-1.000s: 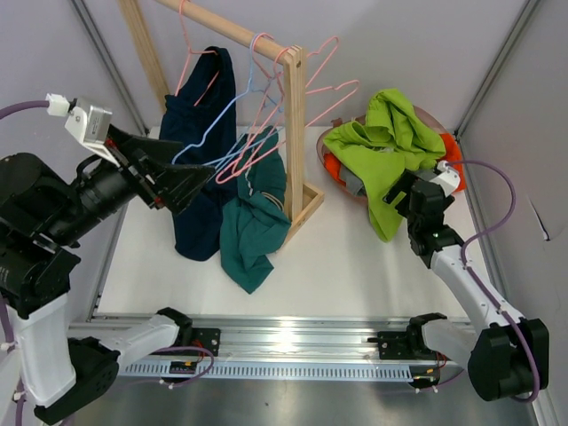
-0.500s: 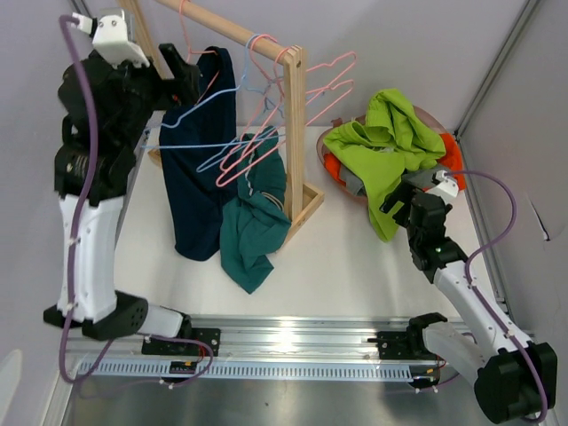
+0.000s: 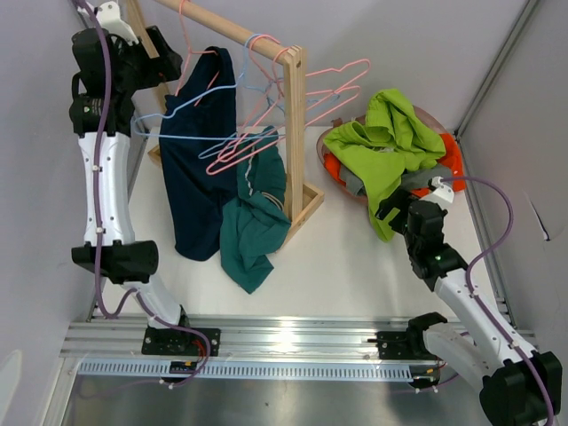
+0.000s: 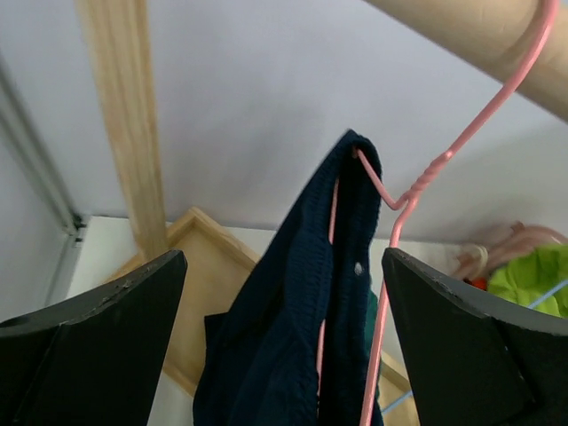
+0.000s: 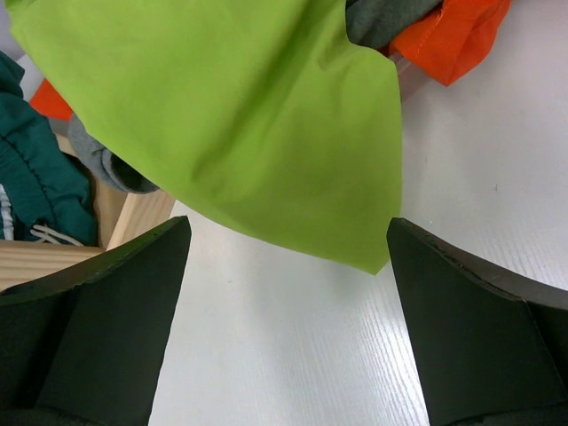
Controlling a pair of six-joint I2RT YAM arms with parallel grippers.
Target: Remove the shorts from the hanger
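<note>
Surface (image 3: 337, 266): white, carrying a wooden rack (image 3: 295, 133) at the left and a pile of cloth at the right.

Navy shorts (image 3: 195, 186): draped over a pink hanger (image 4: 390, 231) hooked on the rack's rail; the cloth folds over the wire's shoulder and hangs long toward the surface.

Teal shorts (image 3: 257, 222): bunched against the rack's post, lower end on the surface; they appear to hang from one of the tangled hangers, though the attachment cannot be made out.

Lime green shorts (image 3: 390, 142): already off, heaped on top of the grey shorts (image 3: 357, 184) and orange shorts (image 3: 450, 153) at the right.

Left fingers (image 4: 98, 337): spread wide, holding nothing, raised high beside the rail's left end, facing the fold of the navy shorts.

Right fingers (image 5: 89, 302): spread wide, holding nothing, low over the surface just before the lime green hem.

Assessment: three pairs done, two to go; the step in hand appears to be the approach to the navy shorts.

Recommendation: close on cloth alone, below the fold, clear of the pink wire; draw the cloth down and off one shoulder of the hanger so the hook stays on the rail.

Risk: the neighbouring hangers lie crossed; a snagged wire could drag them along.
</note>
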